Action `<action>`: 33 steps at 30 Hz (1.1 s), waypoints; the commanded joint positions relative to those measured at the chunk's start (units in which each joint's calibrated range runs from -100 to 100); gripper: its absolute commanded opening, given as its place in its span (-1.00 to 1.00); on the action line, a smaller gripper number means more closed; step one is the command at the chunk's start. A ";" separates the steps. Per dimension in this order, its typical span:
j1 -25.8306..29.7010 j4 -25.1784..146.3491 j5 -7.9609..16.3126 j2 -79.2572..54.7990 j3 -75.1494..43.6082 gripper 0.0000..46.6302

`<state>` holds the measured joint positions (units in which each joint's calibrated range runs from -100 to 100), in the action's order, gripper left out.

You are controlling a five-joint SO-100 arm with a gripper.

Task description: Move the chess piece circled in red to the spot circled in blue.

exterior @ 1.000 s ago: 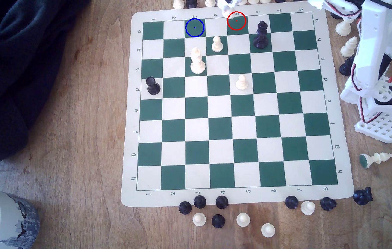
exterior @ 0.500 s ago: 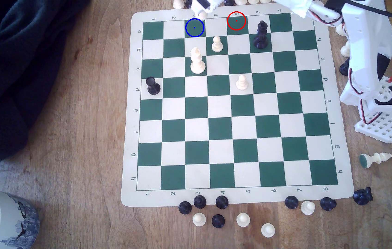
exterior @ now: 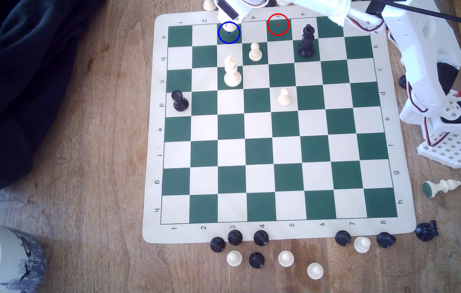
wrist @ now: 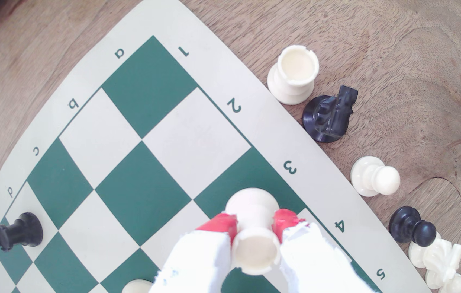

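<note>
Here, in the exterior view, the white printed claw (exterior: 230, 19) reaches over the far edge of the green-and-cream roll-up chess mat (exterior: 150, 141), and the short cream-white notched-top chess piece (exterior: 229, 27) sits under it, its base showing inside the thin blue ring on the dark green square (exterior: 233, 38). The red-ringed green square (exterior: 278, 24) to the exterior view's right stands bare. The carrying looks done; placing is the step in hand. The mat's borders carry numbers 1 to 8 and letters a to h. A cream mug with a grey-blue skyline print (exterior: 6, 259) stands at the near corner; no wording on it is readable.

In the wrist view, the claw's (wrist: 256, 225) red-padded tips (wrist: 223, 225) are closed on the chess piece's (wrist: 254, 245) waist, its round base low over the green square beside the printed 3. Whether the base touches the mat cannot be told. The next move calls for lowering until seated, then parting the tips and lifting straight up.
</note>
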<state>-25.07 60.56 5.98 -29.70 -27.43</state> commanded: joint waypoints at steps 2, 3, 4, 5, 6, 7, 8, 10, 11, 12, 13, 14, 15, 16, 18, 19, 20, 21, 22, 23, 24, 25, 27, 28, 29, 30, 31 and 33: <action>0.55 -2.00 0.15 0.59 -5.12 -0.90; 0.63 -2.08 0.15 0.33 -5.12 -0.90; 0.63 -2.33 0.15 0.08 -5.12 -0.90; 0.63 -2.57 0.15 -0.18 -5.12 -0.90; 0.63 -2.90 0.15 -0.69 -5.12 -0.90; 0.63 -2.90 0.15 -0.77 -5.12 -0.90; 0.55 -3.06 0.10 -0.94 -5.12 -0.90; 0.47 -3.31 0.00 -1.37 -5.57 -0.90; 0.47 -3.31 -0.05 -1.54 -5.75 -0.90; 0.47 -3.31 -0.05 -1.79 -5.93 -0.90; 0.47 -3.31 -0.05 -2.05 -6.12 -0.90; 0.47 -3.31 -0.05 -2.30 -6.21 -0.90; 0.40 -3.31 -0.10 -2.81 -6.39 -0.89; 0.40 -3.31 -0.10 -2.98 -6.48 -0.89; 0.40 -3.31 -0.10 -3.23 -6.48 -0.89; 0.40 -3.31 -0.10 -3.40 -6.48 -0.89; 0.40 -3.31 -0.10 -3.40 -6.48 -0.89; 0.32 -3.31 -0.10 -3.40 -6.48 -0.87; 0.32 -3.15 -0.10 -3.40 -6.48 -0.73; 0.24 -2.98 -0.10 -3.40 -6.48 -0.57; 0.16 -2.90 0.10 -3.23 -6.48 -0.25; 0.16 -2.90 0.10 -3.06 -6.48 -0.20; 0.16 -2.90 0.10 -2.56 -6.48 -0.15; 0.08 -2.90 0.10 -2.05 -6.48 -0.14; 0.01 -2.90 0.15 -1.71 -6.48 -0.13; -0.07 -2.49 0.24 -1.28 -6.48 -0.13; -0.07 -1.84 0.29 -0.60 -6.48 -0.13; 0.01 0.05 0.44 1.69 -6.21 -0.13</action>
<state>-24.78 58.57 6.18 -35.15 -29.42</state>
